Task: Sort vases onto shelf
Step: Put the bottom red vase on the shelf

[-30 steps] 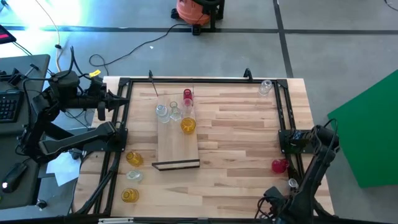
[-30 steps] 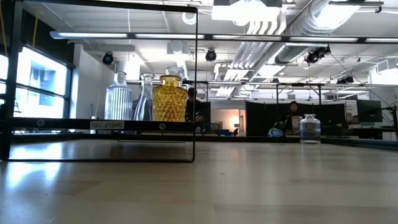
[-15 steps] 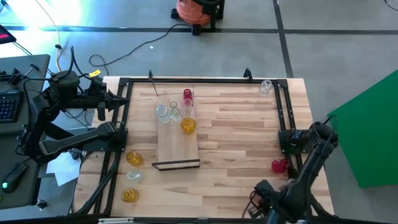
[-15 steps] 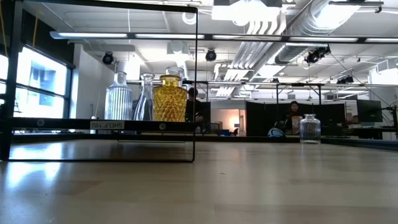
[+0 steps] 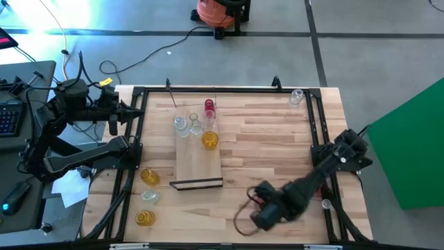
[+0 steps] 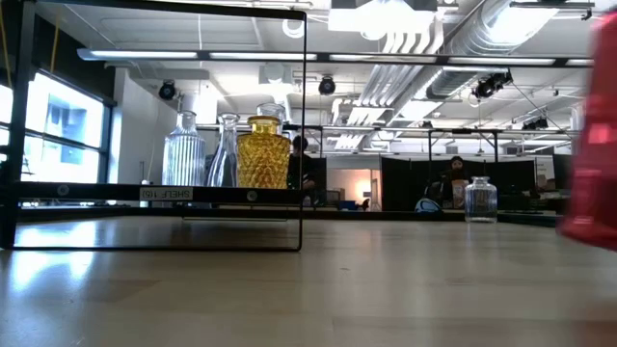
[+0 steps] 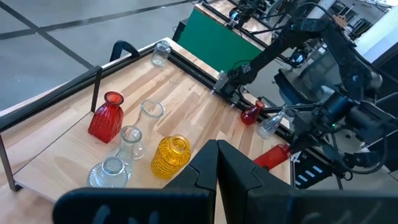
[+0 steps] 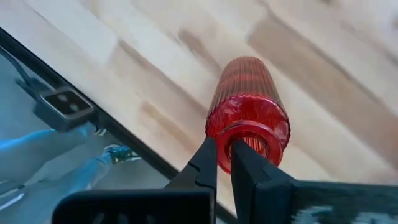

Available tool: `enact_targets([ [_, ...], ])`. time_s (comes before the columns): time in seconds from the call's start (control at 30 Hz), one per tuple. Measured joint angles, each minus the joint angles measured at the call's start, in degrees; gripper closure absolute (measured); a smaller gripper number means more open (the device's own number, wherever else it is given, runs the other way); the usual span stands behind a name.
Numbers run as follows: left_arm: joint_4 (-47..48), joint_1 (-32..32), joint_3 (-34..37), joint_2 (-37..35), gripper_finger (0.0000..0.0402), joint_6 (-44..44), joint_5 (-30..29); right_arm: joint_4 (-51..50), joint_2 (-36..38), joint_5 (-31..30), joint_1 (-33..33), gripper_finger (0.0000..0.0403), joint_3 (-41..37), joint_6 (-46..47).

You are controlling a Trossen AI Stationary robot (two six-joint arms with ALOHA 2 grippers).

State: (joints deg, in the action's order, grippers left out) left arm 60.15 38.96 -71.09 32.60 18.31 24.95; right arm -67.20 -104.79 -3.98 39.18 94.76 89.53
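Since a second ago the right arm has swung in from the table's (image 5: 277, 139) right edge; its right gripper (image 5: 258, 217) now hangs over the front edge, right of the middle, and a red blur has come into the low view

High view: the shelf (image 5: 198, 163) lies left of the table's centre, dark strip toward the front edge. At its far end stand a red vase (image 5: 209, 106), an amber vase (image 5: 209, 139) and clear vases (image 5: 180, 125). Three more vases, amber (image 5: 149, 177), clear (image 5: 148, 197) and amber (image 5: 144, 218), sit in a row by the left front corner. One clear vase (image 5: 296, 97) stands at the far right corner. The left gripper (image 5: 116, 119) waits off the left edge

Low view: a ribbed clear vase (image 6: 183, 149), a slim clear one (image 6: 227, 149) and the amber vase (image 6: 262, 152) stand on the shelf. The red ribbed vase (image 6: 593, 145) is close and blurred, clear of the tabletop

Left wrist view: the left gripper (image 7: 216, 152) has its fingers pressed together on nothing. A round red vase (image 7: 250, 115) and a clear one (image 7: 267, 124) sit by the right edge

Right wrist view: the right gripper (image 8: 222, 146) pinches the rim of the red ribbed vase (image 8: 247, 106), one finger inside the mouth, one outside, above the wood
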Motion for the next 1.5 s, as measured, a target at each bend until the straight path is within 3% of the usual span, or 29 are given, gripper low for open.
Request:
enact_targets([
  [0.23,0.76,-0.02,0.0,0.0,0.0401,-0.81,0.41,0.99,0.02,2.63,-8.51,0.0403,0.0,-12.81],
  [0.5,8.43,0.0,0.0,0.0,0.0401,-5.5,0.4,0.97,0.02,4.46,-18.27,0.0403,0.0,-25.43],
  [0.77,11.03,0.0,0.0,-2.0,0.0401,-6.97,0.11,-1.83,0.09,6.51,-25.8,0.0403,0.0,-34.03],
  [1.0,12.17,0.02,0.0,-4.68,0.0401,-9.06,-0.01,-2.09,0.11,7.47,-30.22,0.0403,2.31,-37.13],
  [1.27,13.68,0.02,0.0,-6.2,0.0401,-10.65,-0.04,-9.79,0.13,5.94,-33.53,0.0403,10.79,-38.16],
  [1.5,15.9,0.02,0.0,-6.25,0.0401,-11.6,-0.02,-10.33,0.13,5.96,-35.02,0.0403,15.81,-37.71],
])
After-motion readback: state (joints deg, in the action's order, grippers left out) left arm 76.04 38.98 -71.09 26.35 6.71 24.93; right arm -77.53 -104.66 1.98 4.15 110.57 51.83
